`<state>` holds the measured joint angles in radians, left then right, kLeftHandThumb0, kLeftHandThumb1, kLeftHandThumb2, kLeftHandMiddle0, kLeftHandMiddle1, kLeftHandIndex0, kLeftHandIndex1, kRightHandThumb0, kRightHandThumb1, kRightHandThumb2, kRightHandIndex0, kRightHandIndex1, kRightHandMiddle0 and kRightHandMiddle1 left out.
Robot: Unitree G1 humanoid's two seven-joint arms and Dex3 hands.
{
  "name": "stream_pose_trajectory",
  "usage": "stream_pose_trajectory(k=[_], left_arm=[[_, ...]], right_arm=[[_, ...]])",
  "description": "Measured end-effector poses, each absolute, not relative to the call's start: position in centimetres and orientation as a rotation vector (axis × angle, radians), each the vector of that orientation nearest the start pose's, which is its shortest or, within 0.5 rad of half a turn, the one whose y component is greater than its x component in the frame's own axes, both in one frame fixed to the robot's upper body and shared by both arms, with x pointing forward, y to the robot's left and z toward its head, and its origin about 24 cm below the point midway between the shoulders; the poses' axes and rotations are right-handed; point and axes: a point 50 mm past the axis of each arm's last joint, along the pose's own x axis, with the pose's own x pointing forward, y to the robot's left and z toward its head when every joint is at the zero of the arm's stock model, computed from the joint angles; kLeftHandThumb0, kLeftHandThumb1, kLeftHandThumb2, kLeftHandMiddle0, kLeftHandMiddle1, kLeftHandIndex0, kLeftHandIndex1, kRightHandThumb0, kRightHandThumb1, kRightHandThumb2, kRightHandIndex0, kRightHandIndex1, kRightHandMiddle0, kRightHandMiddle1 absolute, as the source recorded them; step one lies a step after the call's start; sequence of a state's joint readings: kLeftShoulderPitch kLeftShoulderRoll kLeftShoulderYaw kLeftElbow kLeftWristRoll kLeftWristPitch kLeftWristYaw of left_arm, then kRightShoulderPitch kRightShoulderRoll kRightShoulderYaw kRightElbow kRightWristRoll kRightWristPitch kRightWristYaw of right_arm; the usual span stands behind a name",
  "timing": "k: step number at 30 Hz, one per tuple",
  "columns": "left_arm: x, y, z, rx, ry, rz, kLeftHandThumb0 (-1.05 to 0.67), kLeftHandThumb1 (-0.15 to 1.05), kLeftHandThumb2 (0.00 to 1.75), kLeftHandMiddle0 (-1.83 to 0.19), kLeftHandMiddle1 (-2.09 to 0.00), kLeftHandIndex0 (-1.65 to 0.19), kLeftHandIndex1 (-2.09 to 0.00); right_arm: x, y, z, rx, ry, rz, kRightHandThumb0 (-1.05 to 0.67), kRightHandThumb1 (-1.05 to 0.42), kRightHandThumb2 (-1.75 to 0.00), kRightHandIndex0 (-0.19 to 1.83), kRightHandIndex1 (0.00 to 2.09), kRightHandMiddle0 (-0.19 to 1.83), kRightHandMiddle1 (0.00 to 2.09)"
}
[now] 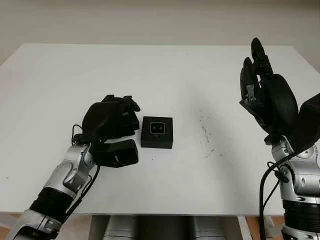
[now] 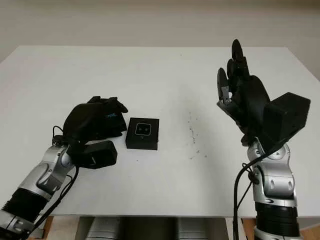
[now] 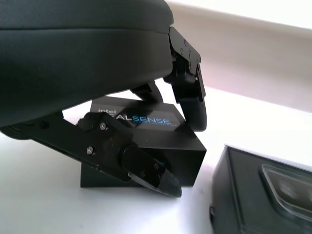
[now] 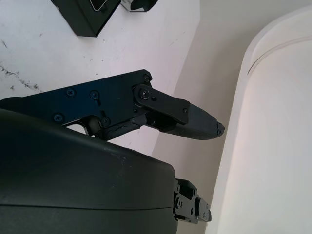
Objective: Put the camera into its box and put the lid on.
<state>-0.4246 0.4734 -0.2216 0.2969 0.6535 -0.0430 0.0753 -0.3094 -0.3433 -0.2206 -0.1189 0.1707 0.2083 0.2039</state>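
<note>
Black lid (image 3: 146, 141) under left robot hand (image 1: 112, 120), beside box (image 1: 157, 132)

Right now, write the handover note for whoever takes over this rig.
Left hand: down on the table, fingers curled around the lid, which still sits on the surface.
Right hand: open, raised above the table's right side.
Box: open, just right of the left hand, with the camera already in it.
Done: camera boxed.
Left: lift the lid, set it over the box, press it on.
</note>
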Motion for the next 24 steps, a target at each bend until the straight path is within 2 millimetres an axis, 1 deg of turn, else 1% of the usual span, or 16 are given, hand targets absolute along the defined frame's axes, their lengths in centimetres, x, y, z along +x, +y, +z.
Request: stream_pose_trajectory(k=[2,4,7,9,14,16,20,24], left_arm=[[32.9,19.2,11.1,1.118,-0.226,-0.080,-0.04,0.95,0.05,-0.38,-1.28,-0.36,-1.22],[32.8,19.4,12.3,1.033,-0.247,-0.085,-0.03,0.95,0.05,-0.42,-1.27,-0.37,-1.24],[32.5,19.1,14.3,0.921,-0.274,-0.116,-0.06,0.95,0.06,-0.44,-1.26,-0.38,-1.26],[32.2,18.8,15.6,0.877,-0.285,-0.152,-0.07,0.95,0.05,-0.44,-1.26,-0.38,-1.29],[31.7,18.1,18.0,0.816,-0.317,-0.236,-0.06,0.95,0.05,-0.46,-1.26,-0.39,-1.30],[31.6,18.0,18.5,0.799,-0.320,-0.263,-0.07,0.95,0.05,-0.46,-1.28,-0.39,-1.30],[31.6,17.6,19.1,0.787,-0.324,-0.317,-0.09,0.96,0.06,-0.41,-1.39,-0.36,-1.36],[31.4,16.9,19.4,0.797,-0.342,-0.360,-0.08,0.95,0.05,-0.44,-1.39,-0.36,-1.40]], right_arm=[[29.6,-22.6,15.9,-0.162,-0.250,0.065,-0.56,-1.05,-0.71,-0.19,0.00,-0.19,0.00],[29.6,-22.5,15.9,-0.164,-0.249,0.070,-0.57,-1.05,-0.71,-0.19,0.00,-0.19,0.00],[29.7,-22.2,15.7,-0.163,-0.240,0.078,-0.58,-1.05,-0.69,-0.19,0.00,-0.19,0.00],[29.8,-21.9,15.5,-0.165,-0.229,0.078,-0.58,-1.05,-0.69,-0.19,0.00,-0.19,0.00],[29.9,-21.2,15.2,-0.171,-0.224,0.101,-0.57,-1.05,-0.68,-0.19,0.00,-0.19,0.00],[30.0,-20.9,15.1,-0.178,-0.219,0.110,-0.55,-1.05,-0.69,-0.19,0.00,-0.19,0.00],[30.2,-20.0,14.2,-0.176,-0.180,0.164,-0.60,-1.05,-0.67,-0.19,0.00,-0.19,0.00],[30.4,-19.3,13.1,-0.197,-0.145,0.197,-0.64,-1.05,-0.64,-0.19,0.00,-0.18,0.01]])
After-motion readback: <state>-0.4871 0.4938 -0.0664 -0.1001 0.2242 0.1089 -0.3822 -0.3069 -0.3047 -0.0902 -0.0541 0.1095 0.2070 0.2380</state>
